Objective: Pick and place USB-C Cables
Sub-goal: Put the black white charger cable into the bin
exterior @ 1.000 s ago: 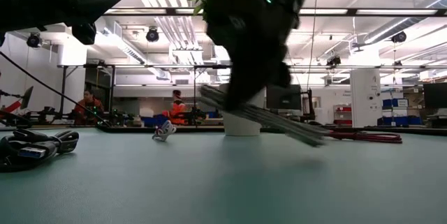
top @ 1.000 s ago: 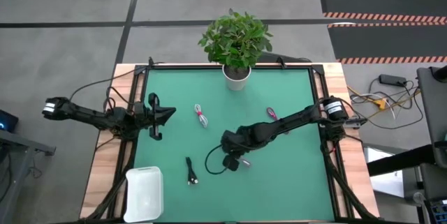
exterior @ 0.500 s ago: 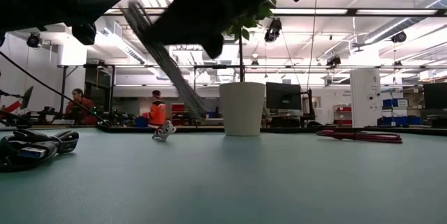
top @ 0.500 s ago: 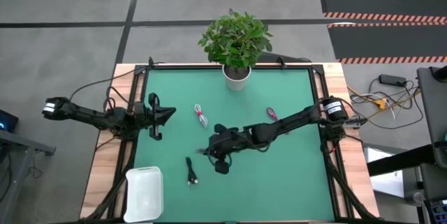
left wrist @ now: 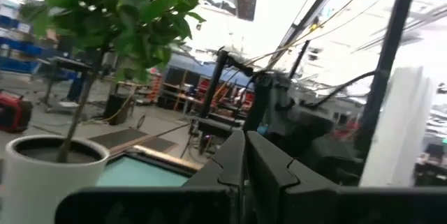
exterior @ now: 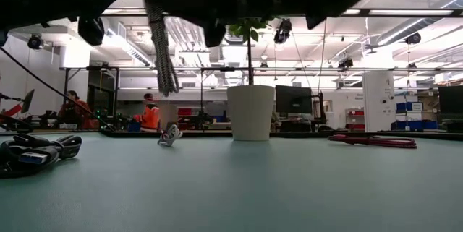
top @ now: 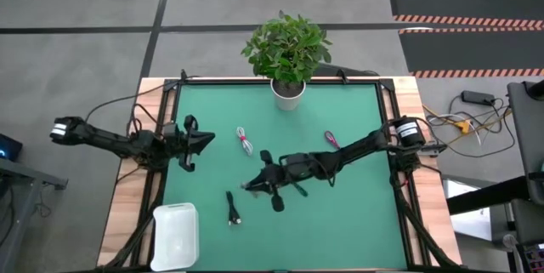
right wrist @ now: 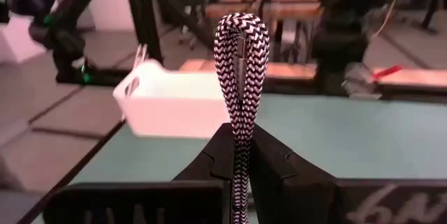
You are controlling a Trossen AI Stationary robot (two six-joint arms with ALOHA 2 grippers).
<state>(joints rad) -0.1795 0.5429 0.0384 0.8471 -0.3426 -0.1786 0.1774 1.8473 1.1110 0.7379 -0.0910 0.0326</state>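
Observation:
My right gripper [top: 252, 185] hovers over the middle of the table, shut on the grey braided cable [right wrist: 241, 49]. In the low view that cable [exterior: 165, 44] hangs above the mat. The white-and-red cable [top: 245, 141], the magenta cable [top: 330, 139] and the black cable [top: 234, 208] lie flat on the green mat. My left gripper [top: 206, 139] waits shut at the table's left side, raised off the mat. My right gripper pinches the grey cable bundle between its two fingers, at a stretch below the folded end [right wrist: 239, 121]. The bundle runs across the fingers and its looped end [right wrist: 241, 25] sticks up above the fingertips. It is lifted clear and points steeply down.
A white bin [top: 174, 235] sits at the near left corner of the table. A potted plant [top: 287, 52] stands at the middle of the far edge. The green mat [top: 340, 213] is bare on the near right. People in orange [exterior: 150, 114] are in the room beyond.
My right gripper has risen and moved toward the table's left, carrying the grey cable. It has turned about, so the cable has swung from a low slant near the mat to hanging almost upright, higher up.

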